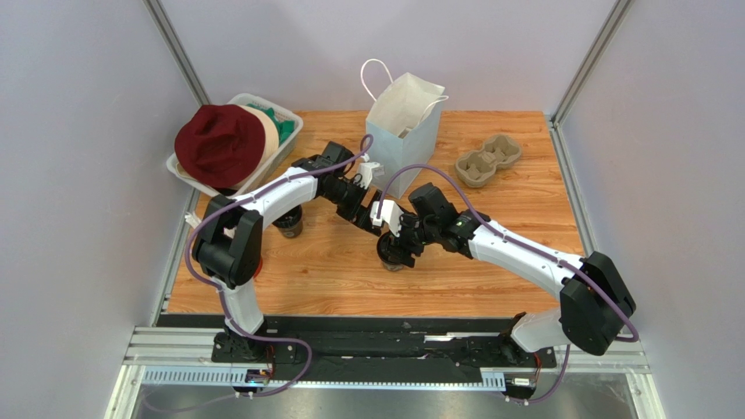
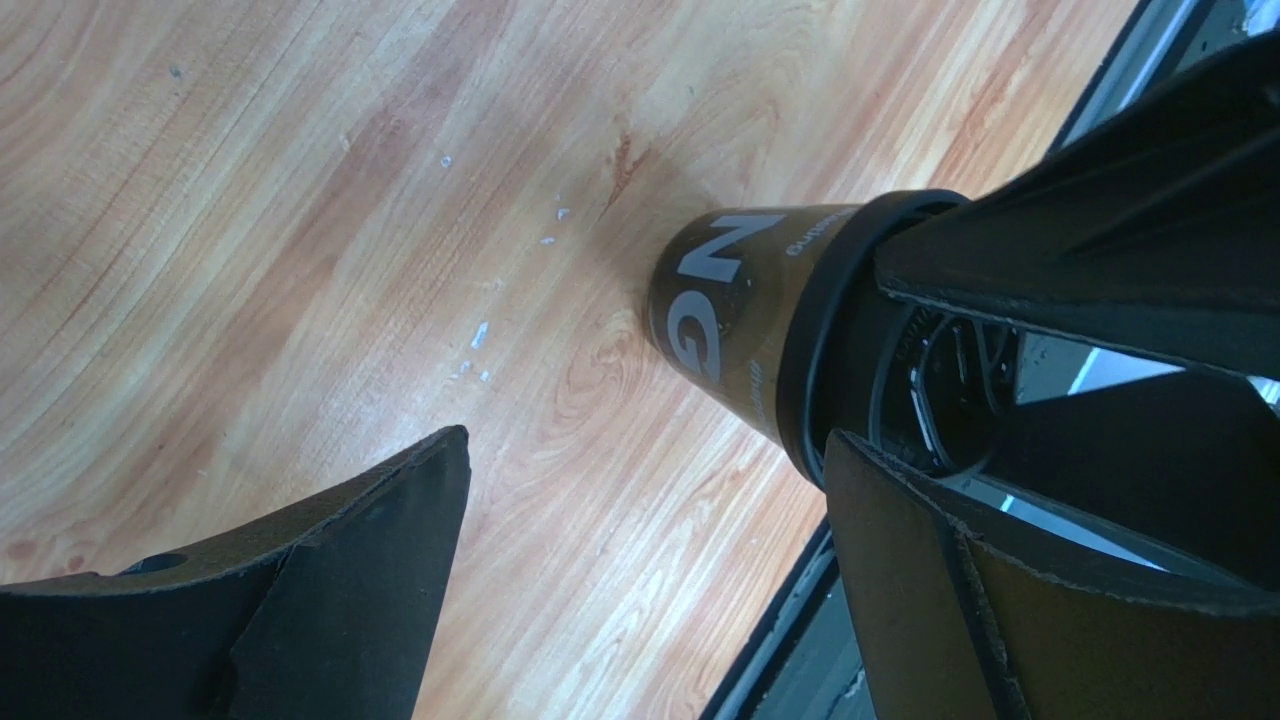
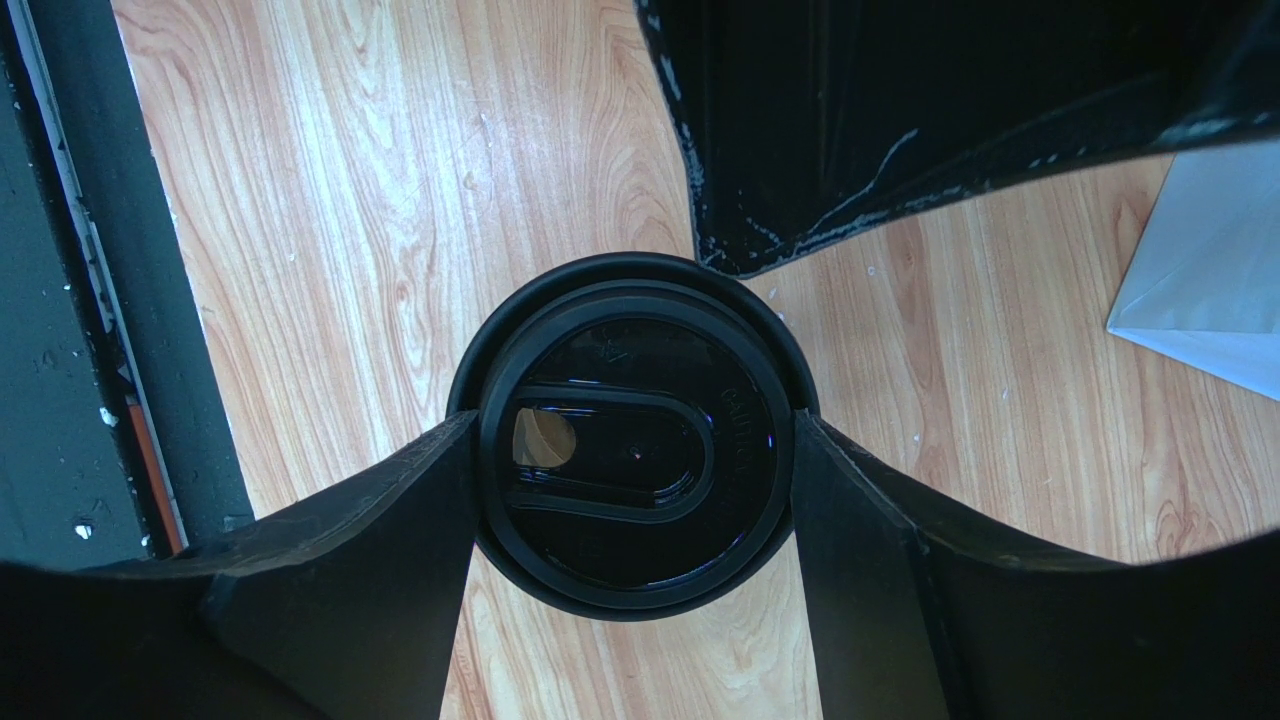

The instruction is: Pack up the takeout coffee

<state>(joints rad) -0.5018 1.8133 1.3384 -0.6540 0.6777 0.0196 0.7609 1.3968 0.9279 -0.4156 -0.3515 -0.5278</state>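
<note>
**Small dark lidded disposable cup point(image 3: 634, 435) clamped in the right claw point(image 3: 634, 503)**

The cup stands on the wooden tabletop point(image 1: 323, 271), claw fingers pressed against its lid rim. The left claw point(image 2: 646, 480) gapes empty just beside; a pale-blue paper bag point(image 1: 407, 131) stands behind.

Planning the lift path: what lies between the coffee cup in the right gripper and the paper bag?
Top view: the left gripper, open, sits between coffee cup and paper bag.

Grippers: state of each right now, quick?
Left gripper: open, holding nothing.
Right gripper: closed on the takeout coffee.
</note>
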